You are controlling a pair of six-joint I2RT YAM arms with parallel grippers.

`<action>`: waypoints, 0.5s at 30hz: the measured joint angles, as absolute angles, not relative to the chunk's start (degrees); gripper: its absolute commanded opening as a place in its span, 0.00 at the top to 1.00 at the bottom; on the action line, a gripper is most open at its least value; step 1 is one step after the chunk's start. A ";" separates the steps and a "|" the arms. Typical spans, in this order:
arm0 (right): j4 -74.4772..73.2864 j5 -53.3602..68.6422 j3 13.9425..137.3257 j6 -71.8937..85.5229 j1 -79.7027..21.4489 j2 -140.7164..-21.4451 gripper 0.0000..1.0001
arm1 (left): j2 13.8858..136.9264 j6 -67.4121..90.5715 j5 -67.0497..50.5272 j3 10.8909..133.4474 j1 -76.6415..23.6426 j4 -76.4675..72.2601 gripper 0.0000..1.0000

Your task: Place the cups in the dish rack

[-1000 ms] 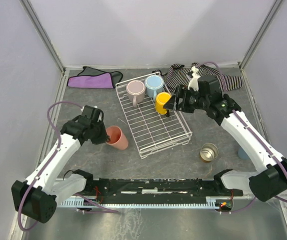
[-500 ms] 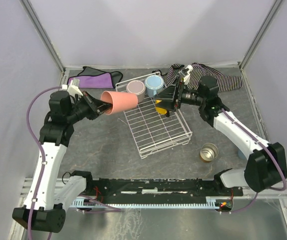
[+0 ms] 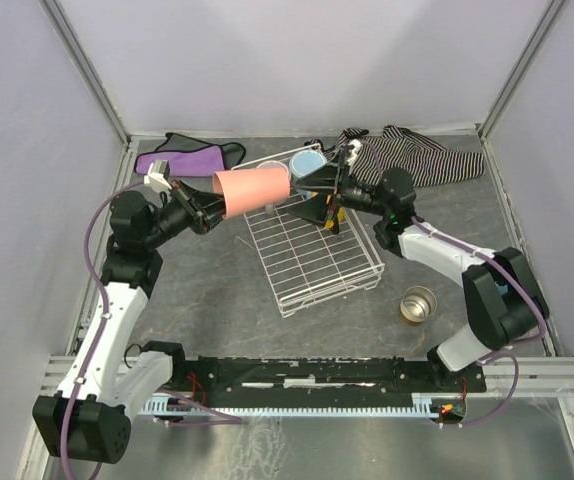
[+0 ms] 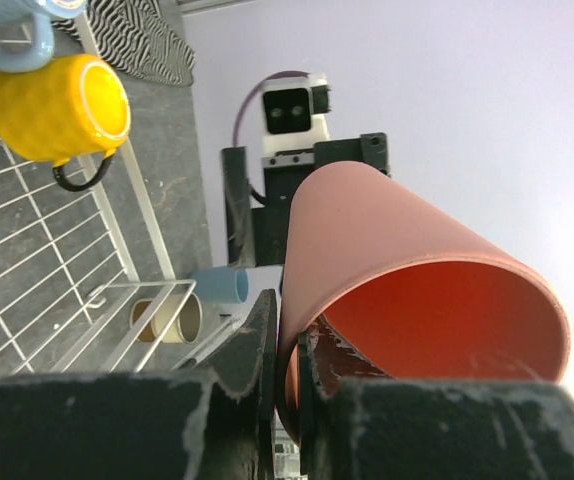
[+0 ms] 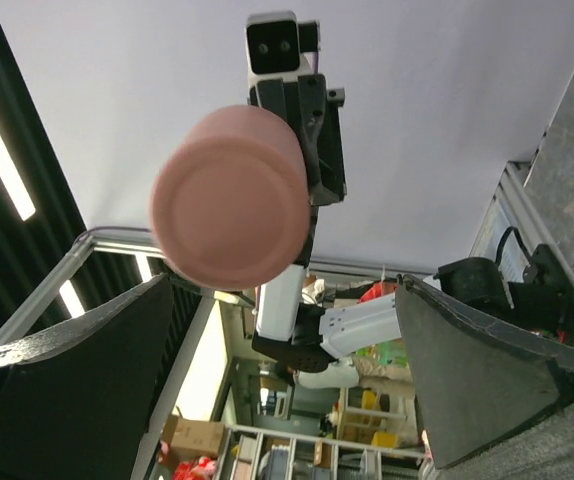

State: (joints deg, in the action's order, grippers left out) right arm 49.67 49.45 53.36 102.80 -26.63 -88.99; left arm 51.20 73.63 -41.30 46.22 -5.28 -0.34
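Salmon tumbler is up in the air, lying sideways over the far left corner of the rack, its base pointing at my right arm. Left gripper is clamped on the rim, one finger inside the mouth and one outside, which is plain in the left wrist view. Right gripper faces the tumbler's base with its fingers spread wide and nothing gripped. I can't tell whether the tips reach alongside the cup. On the rack, the yellow mug sits by the right side, and the blue mug is just beyond it at the far end. Metal cup stands on the table right of the rack, with a blue tumbler near it. Purple cloth and striped cloth lie along the back.
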 measured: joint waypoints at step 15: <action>58.70 46.26 57.49 109.21 -30.83 -94.39 0.00 | 52.51 77.76 -42.63 44.91 -5.39 -4.05 0.97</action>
